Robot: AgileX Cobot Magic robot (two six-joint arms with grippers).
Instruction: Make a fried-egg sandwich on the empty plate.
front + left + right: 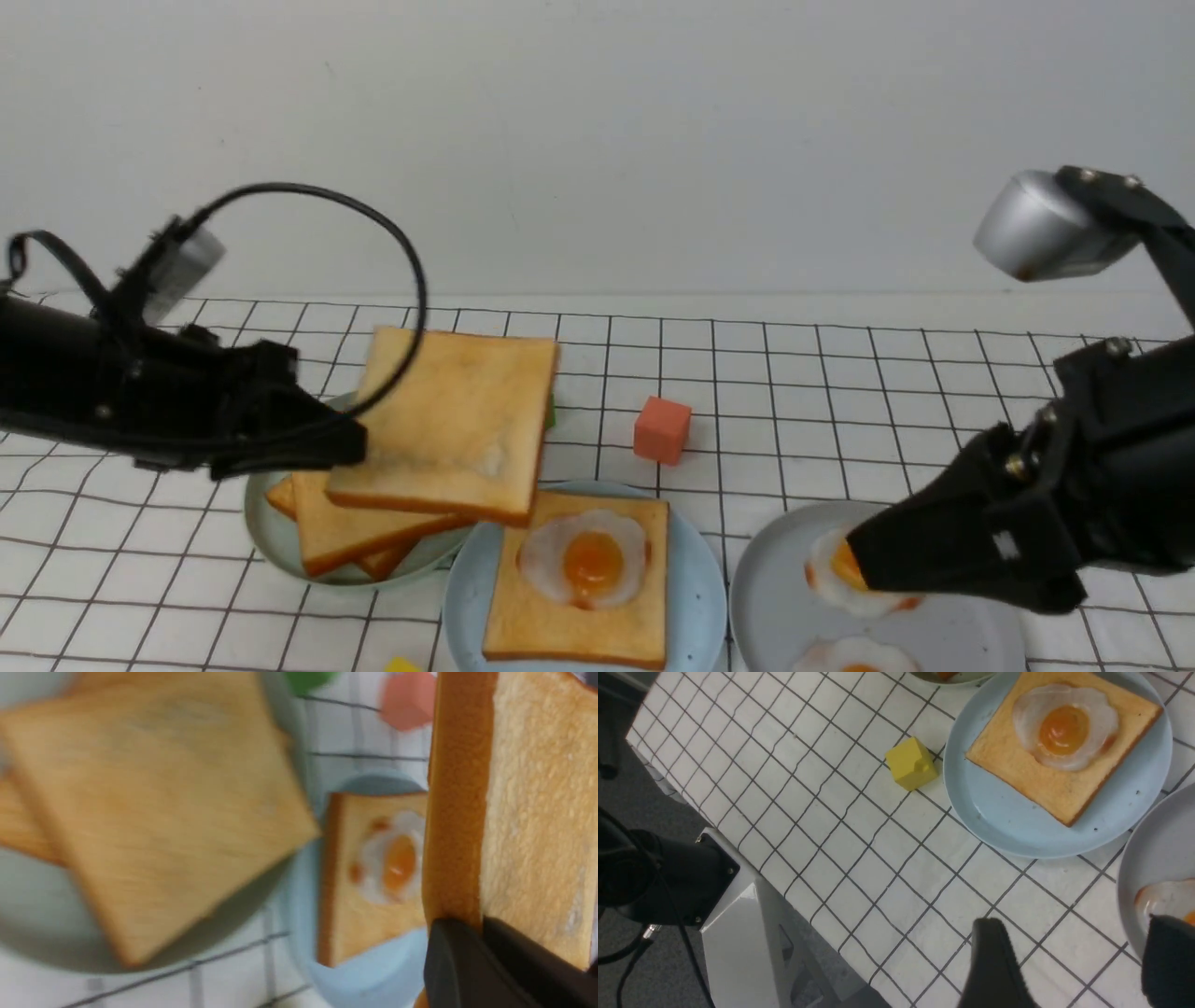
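Right now the L gripper (359,446) is clamped on one edge of a toast slice (457,420). It holds the slice in the air, roughly flat, w/ most of it sticking out ahead of the jaws. Directly under the gripper sits the pale-green plate (271,532) w/ the spare slices (345,537). The light-blue plate (698,569) lies lower and off to the gripper's R-arm side, not yet under the held slice. On it sits the base slice (560,621) w/ a fried egg (583,558) on top, so the sandwich lacks only its lid. The R gripper (854,560) is spread wide w/ nothing between its fingers, moving well above the grey plate (775,616) and a loose egg (859,605) beneath it.

Risks, as judged from here:
- The edge-only pinch means the slice could droop, pivot or slip out during the carry.
- A low carry could clip the spare stack below the gripper.
- Releasing off-centre would leave the lid overhanging or tipping off the yolk bump.
- Dragging the lid sideways on contact could make the glossy egg skid off the base.
- The R gripper is moving near the blue plate, so an overshoot toward that side could cause the arms to bump.
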